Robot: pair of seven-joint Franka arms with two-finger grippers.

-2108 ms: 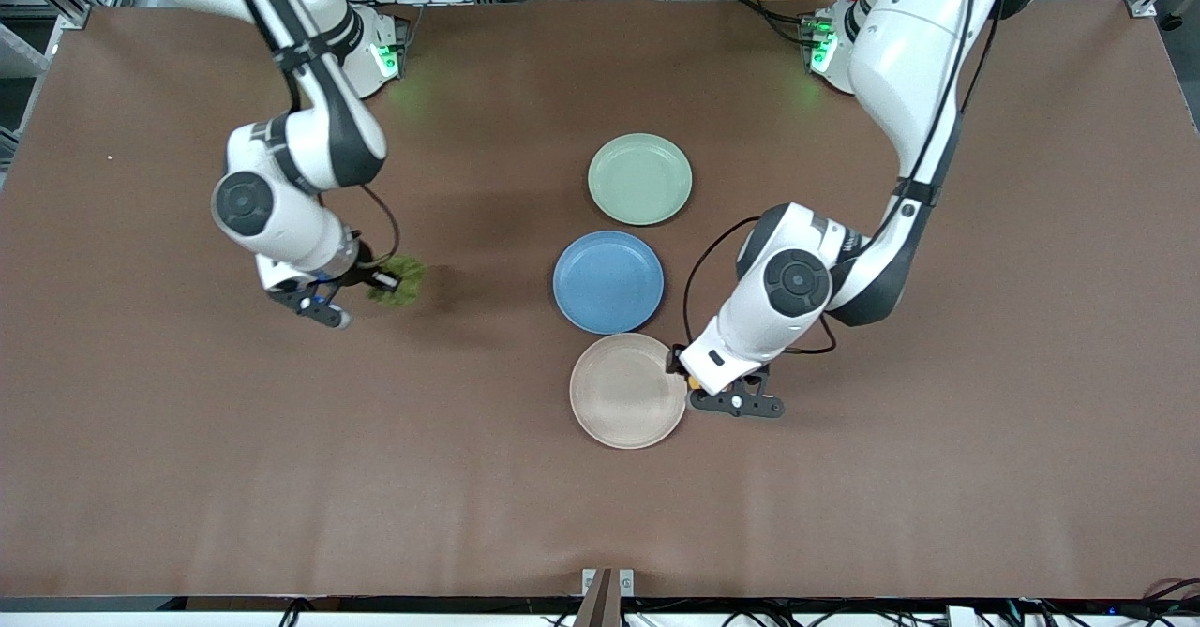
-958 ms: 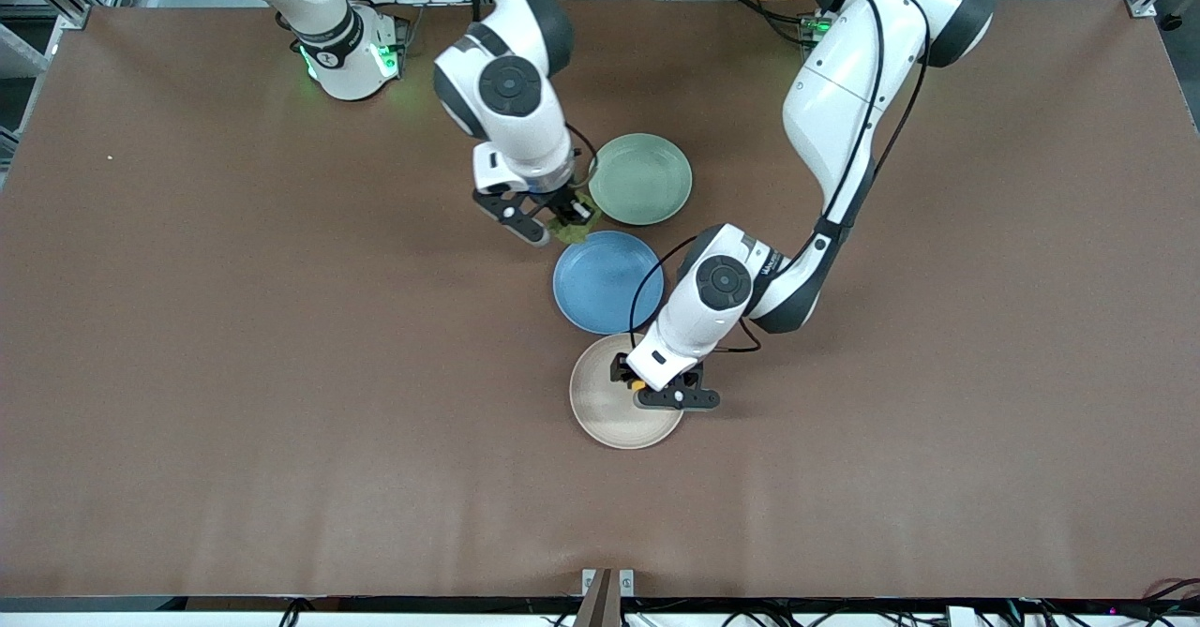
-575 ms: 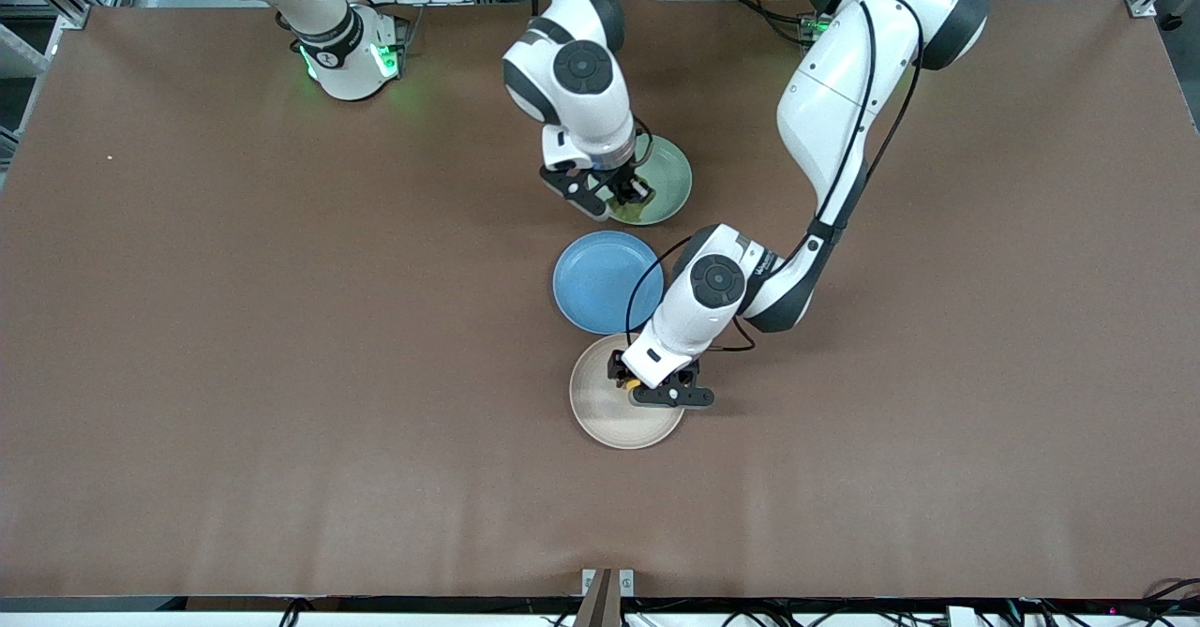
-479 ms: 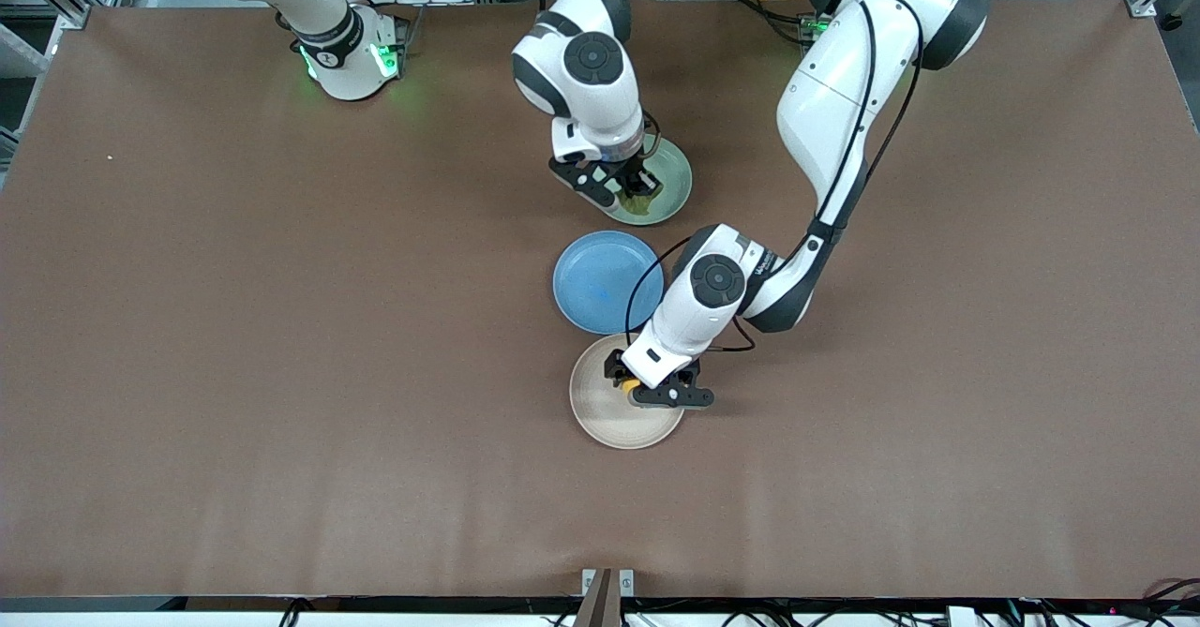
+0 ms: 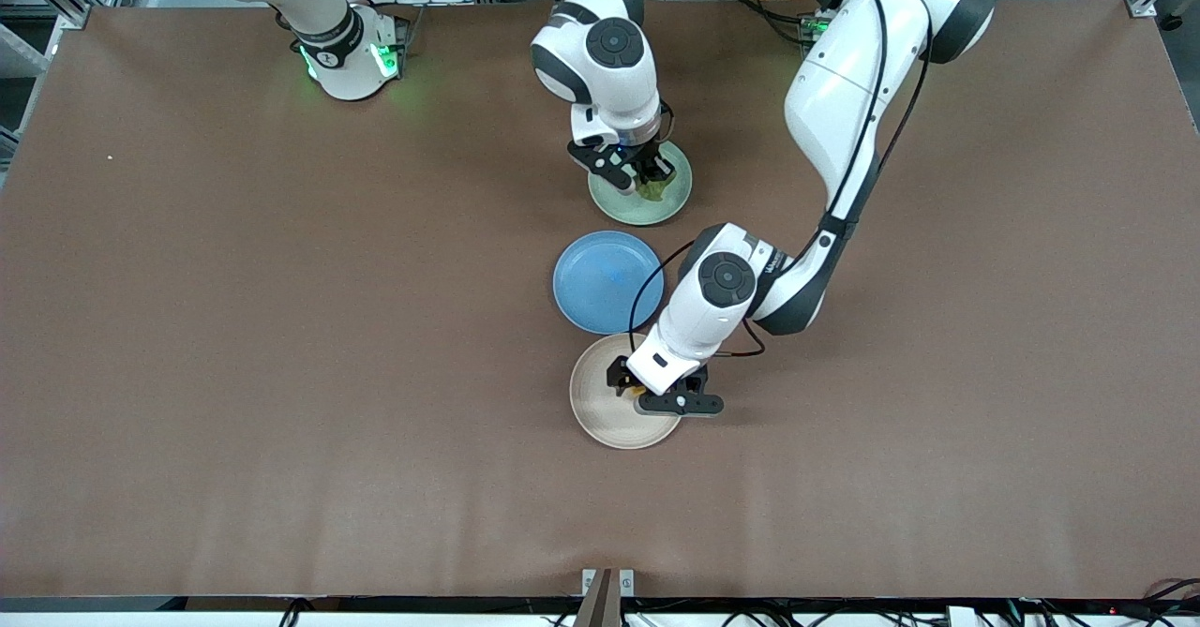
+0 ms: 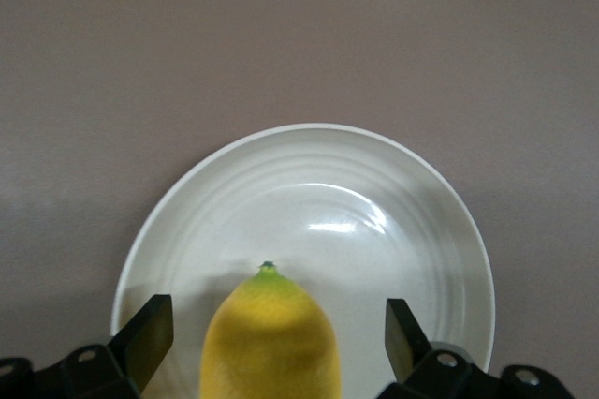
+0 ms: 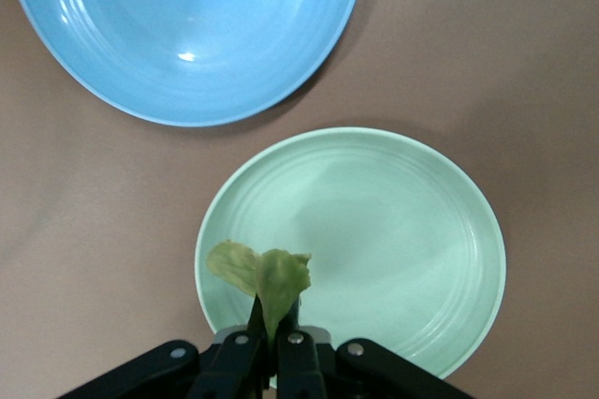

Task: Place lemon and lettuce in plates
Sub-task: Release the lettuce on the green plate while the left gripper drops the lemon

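The yellow lemon [image 6: 270, 343] lies on the beige-pink plate [image 6: 374, 193] between the fingers of my left gripper [image 6: 276, 347], which stand wide apart with a gap on each side of it. In the front view this gripper [image 5: 647, 393] is low over that plate [image 5: 600, 418] and hides most of the lemon. My right gripper [image 5: 647, 180] is shut on the green lettuce [image 7: 262, 273] and holds it over the mint green plate [image 7: 393, 230], near its rim. The lettuce [image 5: 654, 191] also shows over that plate [image 5: 671, 201] in the front view.
A blue plate [image 5: 600, 280] lies between the two other plates, close to both, and shows in the right wrist view [image 7: 187, 24]. The left arm's wrist [image 5: 727, 280] hangs over its edge. The brown table [image 5: 281, 374] is bare elsewhere.
My right arm carried the lettuce from the right arm's end of the table to over the mint green plate. My left gripper moved with the lemon from the beige-pink plate's rim to over the plate.
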